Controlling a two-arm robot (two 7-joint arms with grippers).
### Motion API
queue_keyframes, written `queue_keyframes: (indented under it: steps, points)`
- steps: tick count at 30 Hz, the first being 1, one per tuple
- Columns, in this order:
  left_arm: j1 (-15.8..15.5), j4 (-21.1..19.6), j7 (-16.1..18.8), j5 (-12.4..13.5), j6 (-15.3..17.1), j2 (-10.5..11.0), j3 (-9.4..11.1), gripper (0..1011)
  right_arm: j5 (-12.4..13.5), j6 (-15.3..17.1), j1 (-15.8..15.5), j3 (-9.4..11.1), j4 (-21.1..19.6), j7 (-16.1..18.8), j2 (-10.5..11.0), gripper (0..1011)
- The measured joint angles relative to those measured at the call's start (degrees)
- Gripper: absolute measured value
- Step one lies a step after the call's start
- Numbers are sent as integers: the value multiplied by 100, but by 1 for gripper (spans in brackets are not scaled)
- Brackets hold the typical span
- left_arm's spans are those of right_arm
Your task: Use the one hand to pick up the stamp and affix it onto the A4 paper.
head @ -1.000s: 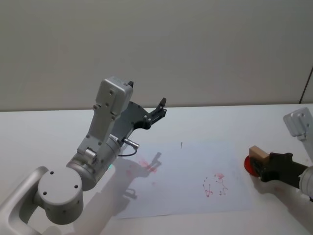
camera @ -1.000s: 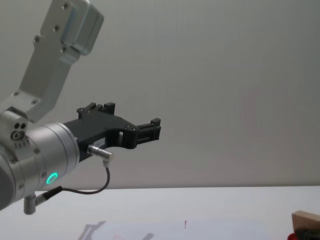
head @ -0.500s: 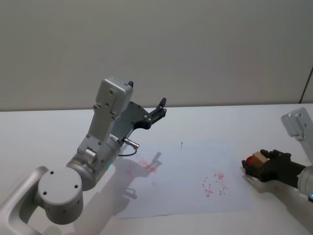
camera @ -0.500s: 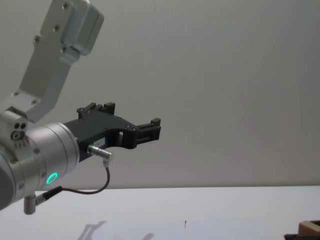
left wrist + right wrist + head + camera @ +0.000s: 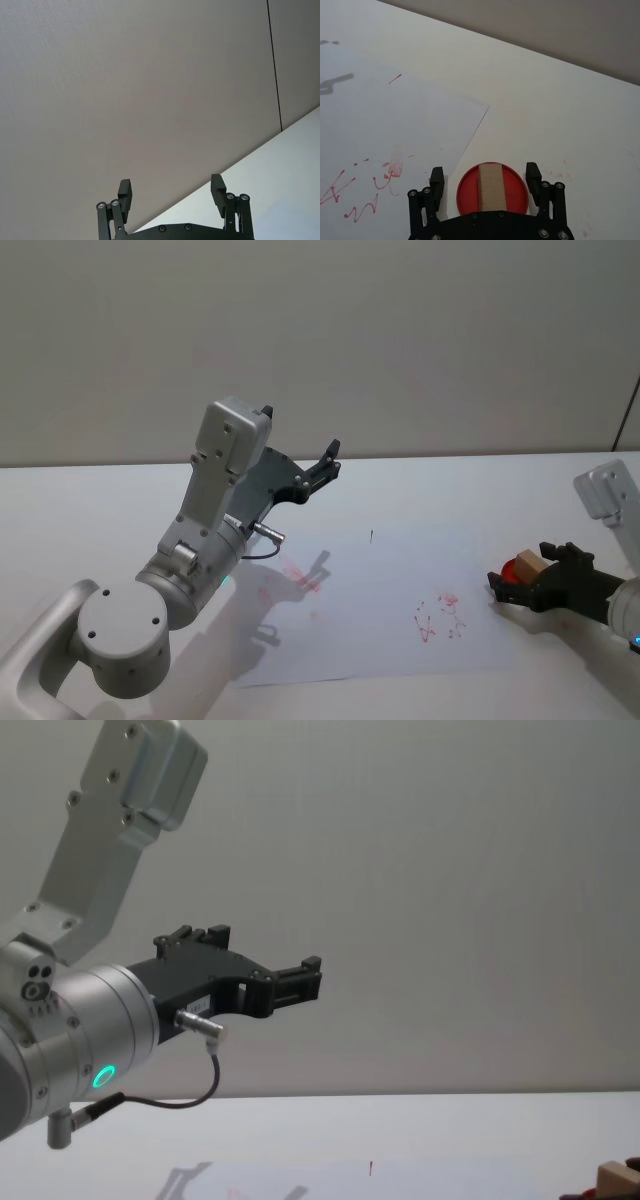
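Observation:
The stamp [image 5: 491,187], a small tan wooden block, stands on a flat round red pad [image 5: 515,192] just off the right edge of the A4 paper [image 5: 395,125]. My right gripper [image 5: 485,179] is open, with one finger on each side of the pad and neither touching the block. In the head view the stamp [image 5: 530,563] and right gripper [image 5: 518,570] sit at the right of the A4 paper [image 5: 370,630], which carries red marks and a small dark tick. My left gripper [image 5: 325,462] hangs raised over the table's far side and is open [image 5: 171,192].
The left arm's large grey body [image 5: 200,540] stands over the left part of the sheet and casts a shadow on it. Faint red smudges [image 5: 565,172] mark the white tabletop [image 5: 450,490] beside the pad. A grey wall runs behind the table.
My right gripper has opened, and its fingers flank the stamp and pad. The left arm has stayed still.

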Motion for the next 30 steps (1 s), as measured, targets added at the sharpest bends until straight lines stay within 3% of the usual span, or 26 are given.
queue_keyframes:
  steps: [30]
  points:
    - [0, 0, 0, 0, 0, 0, 0, 1001, -7, -1, 8, -2, 9, 5, -3, 1001]
